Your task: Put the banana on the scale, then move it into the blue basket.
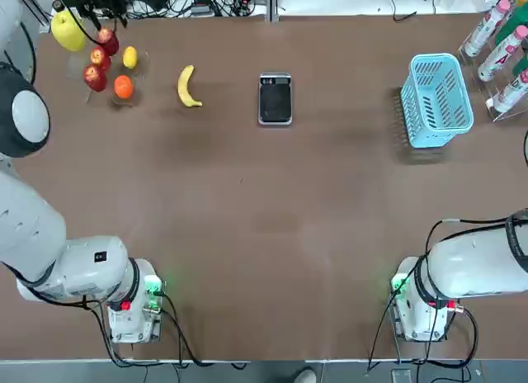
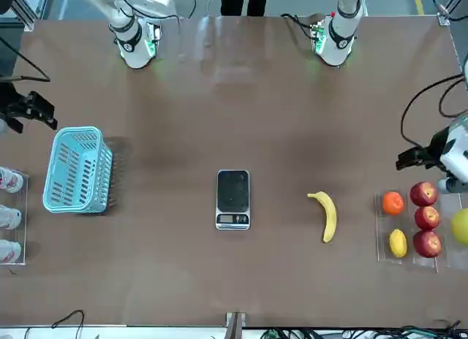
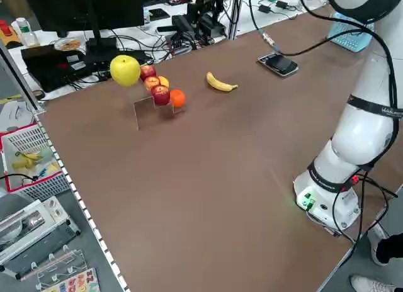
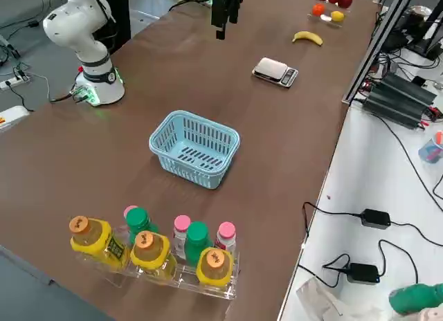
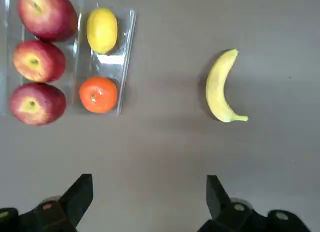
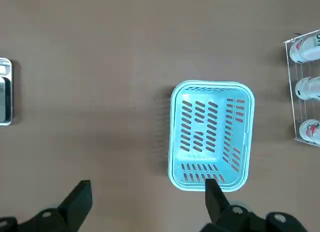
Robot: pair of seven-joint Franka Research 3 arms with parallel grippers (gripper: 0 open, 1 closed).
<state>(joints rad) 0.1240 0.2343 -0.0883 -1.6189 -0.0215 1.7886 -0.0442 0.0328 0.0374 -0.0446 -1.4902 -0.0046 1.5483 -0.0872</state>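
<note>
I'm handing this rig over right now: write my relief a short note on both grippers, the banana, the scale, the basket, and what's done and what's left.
Left gripper: open, empty, high above the table near the banana.
Right gripper: open, empty, above the table beside the blue basket.
Banana: lying on the table between the fruit tray and the scale, untouched.
Scale: mid-table, nothing on it.
Blue basket: upright, empty, on the robot's right.
Done: nothing.
Left: grasp banana, place it on scale, then move it into basket.
</note>
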